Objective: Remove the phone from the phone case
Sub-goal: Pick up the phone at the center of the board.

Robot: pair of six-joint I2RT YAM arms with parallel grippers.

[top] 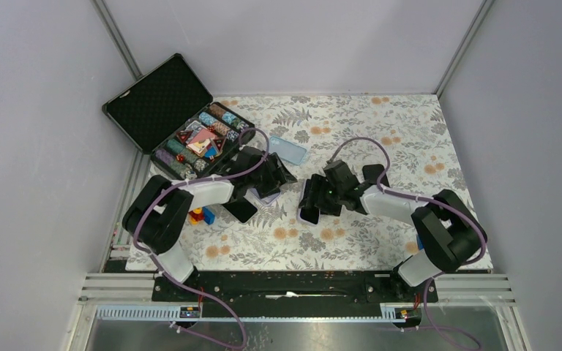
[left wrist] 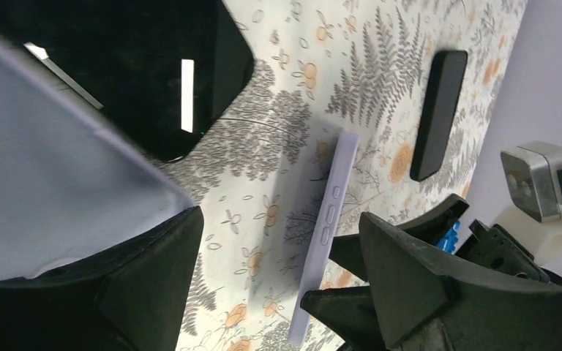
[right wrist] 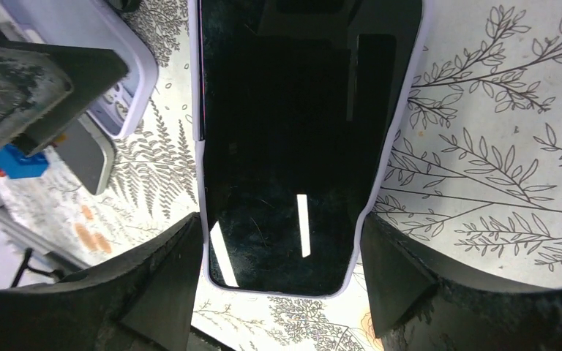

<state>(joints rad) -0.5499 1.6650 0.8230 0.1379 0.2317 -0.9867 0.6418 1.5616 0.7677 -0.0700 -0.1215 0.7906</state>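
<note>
The phone [right wrist: 293, 131], black screen up, is held tilted in its lilac phone case [right wrist: 278, 292] over the floral cloth. My right gripper [right wrist: 278, 241] straddles its near end, with a finger against each long side of the case, so it is shut on it. In the top view that gripper [top: 313, 203] is at the table's middle. The left wrist view shows the same case [left wrist: 331, 212] edge-on with its side buttons. My left gripper [left wrist: 279, 219] stands open just left of it, holding nothing. One left finger [right wrist: 15, 80] lies against a second lilac case [right wrist: 102, 51].
An open black case of poker chips [top: 183, 124] stands at the back left. A pale blue case [top: 287, 150] lies behind the grippers. Another black phone [left wrist: 439, 110] lies flat beyond the held case. Small toy blocks [top: 201, 216] sit by the left arm.
</note>
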